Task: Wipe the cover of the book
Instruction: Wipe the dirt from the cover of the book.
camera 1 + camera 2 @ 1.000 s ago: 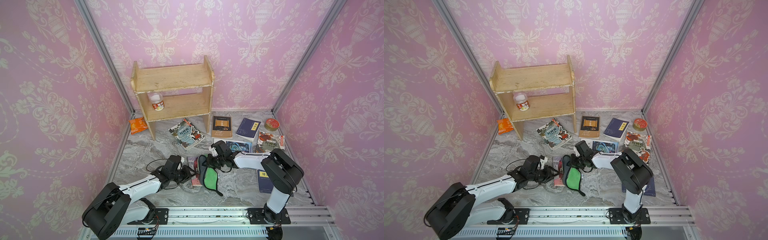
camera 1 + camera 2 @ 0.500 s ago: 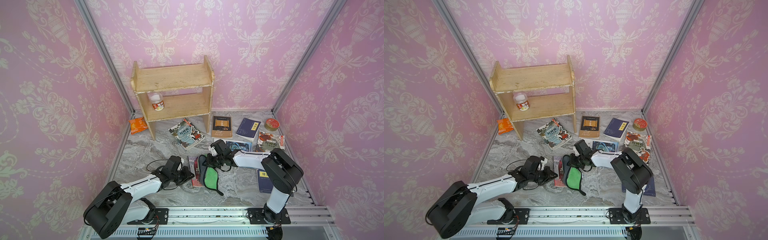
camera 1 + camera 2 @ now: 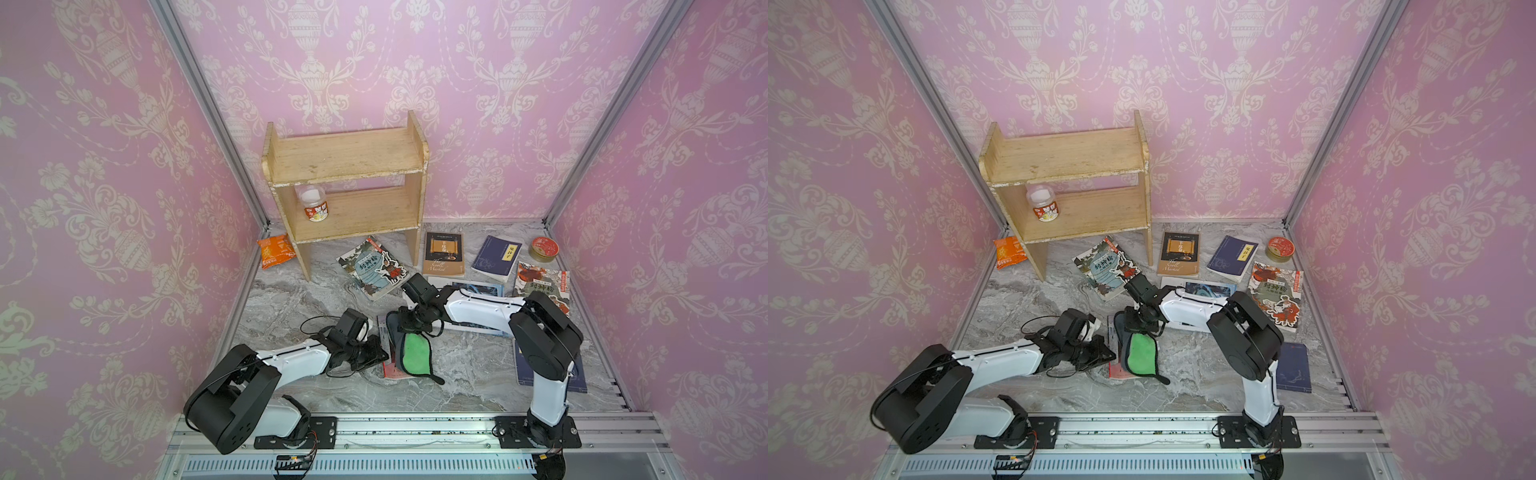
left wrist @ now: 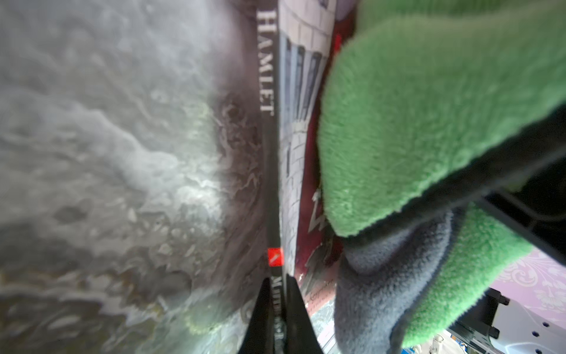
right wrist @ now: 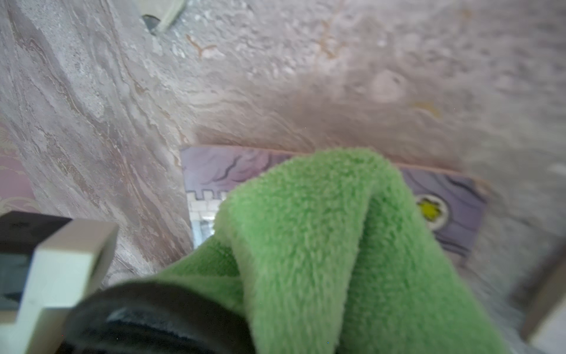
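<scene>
Entry: one Hamlet paperback [image 4: 293, 171] lies flat on the marble floor [image 3: 291, 307], directly below the right gripper [image 3: 409, 323].

Left gripper [image 4: 277, 325]: both fingers are pinched together on the book's spine edge (the title reads clearly in the left wrist view).

Right gripper: clamped on one green cloth [image 3: 412, 348], grey on its reverse. It drapes across the cover, just beside the left gripper.

I count six other books [image 3: 376, 266], most of them beyond the right gripper.

Also one wooden shelf [image 3: 345, 158], one jar [image 3: 312, 203] on its lower board, one orange snack packet [image 3: 275, 251] and one round tin [image 3: 545, 248].
</scene>
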`<state>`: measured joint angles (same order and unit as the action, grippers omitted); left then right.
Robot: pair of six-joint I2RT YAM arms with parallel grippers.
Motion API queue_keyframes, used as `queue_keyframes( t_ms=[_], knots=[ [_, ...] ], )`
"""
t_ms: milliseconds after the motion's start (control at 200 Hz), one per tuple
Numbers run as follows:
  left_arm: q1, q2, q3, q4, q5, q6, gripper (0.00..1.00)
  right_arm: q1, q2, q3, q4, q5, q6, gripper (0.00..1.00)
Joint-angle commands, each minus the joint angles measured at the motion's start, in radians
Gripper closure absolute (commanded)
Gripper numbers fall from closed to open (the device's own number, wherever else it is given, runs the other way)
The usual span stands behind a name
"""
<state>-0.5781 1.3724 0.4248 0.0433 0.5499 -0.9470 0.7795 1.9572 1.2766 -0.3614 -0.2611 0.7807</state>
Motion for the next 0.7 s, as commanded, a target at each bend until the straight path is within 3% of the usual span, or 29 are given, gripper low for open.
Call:
queue_keyframes(
  t_ms=[0,125,310,410,550,696],
  knots=[
    [-0.011,0.034,0.015,-0.020,0.050,0.064,1.00,0.073,0.137,0.065,-0.108,0.030,-0.015,1.00],
    [-0.009,0.029,0.017,-0.039,0.010,0.071,1.00,0.089,0.161,0.080,-0.084,0.017,0.015,1.00],
    [0.000,0.024,-0.018,-0.012,-0.009,0.046,1.00,-0.042,0.048,-0.203,-0.031,0.056,0.023,1.00],
    [0.004,0.030,-0.020,-0.001,-0.002,0.048,1.00,-0.097,-0.003,-0.276,-0.040,0.089,0.007,1.00],
    [0.006,0.043,-0.010,0.014,0.012,0.060,1.00,-0.038,0.028,-0.214,-0.041,0.081,0.017,1.00],
    [0.006,0.047,-0.001,0.022,0.025,0.061,1.00,0.072,0.147,-0.012,-0.028,0.026,0.060,1.00]
  ],
)
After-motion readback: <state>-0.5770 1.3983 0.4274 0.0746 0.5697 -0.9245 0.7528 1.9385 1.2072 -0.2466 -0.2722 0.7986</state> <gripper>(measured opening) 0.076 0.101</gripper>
